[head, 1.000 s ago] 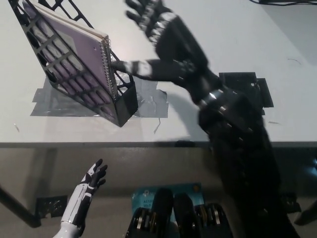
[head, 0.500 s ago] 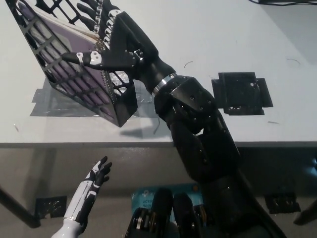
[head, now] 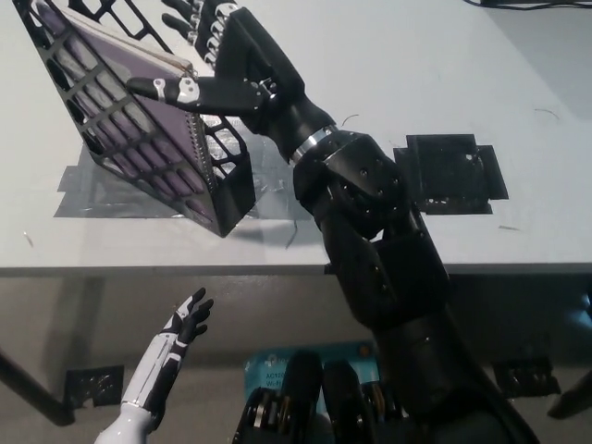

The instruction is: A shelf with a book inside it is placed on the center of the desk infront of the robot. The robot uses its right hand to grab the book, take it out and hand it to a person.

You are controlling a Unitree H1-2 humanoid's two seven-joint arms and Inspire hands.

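A black wire shelf [head: 222,199] stands tilted at the upper left of the white desk [head: 388,55], on grey tape. Inside it leans a purple spiral-bound book [head: 139,120] with white page edges. My black right hand [head: 217,65] is at the book's upper right corner, thumb lying across the purple cover and the fingers reaching behind the spiral edge. The fingers are spread around the book and I cannot tell whether they grip it. My white left hand [head: 180,328] rests open below the desk's front edge at the lower left.
A black square patch [head: 449,171] lies on the desk to the right of my arm. Grey tape [head: 102,199] runs under the shelf. The desk's front edge [head: 277,268] crosses the picture's middle, with dark floor below. Cables show at the top right corner.
My right hand has swung from right of the shelf onto the book's top corner, thumb now laid over the cover. The book and shelf stay in place. The left hand barely moved.
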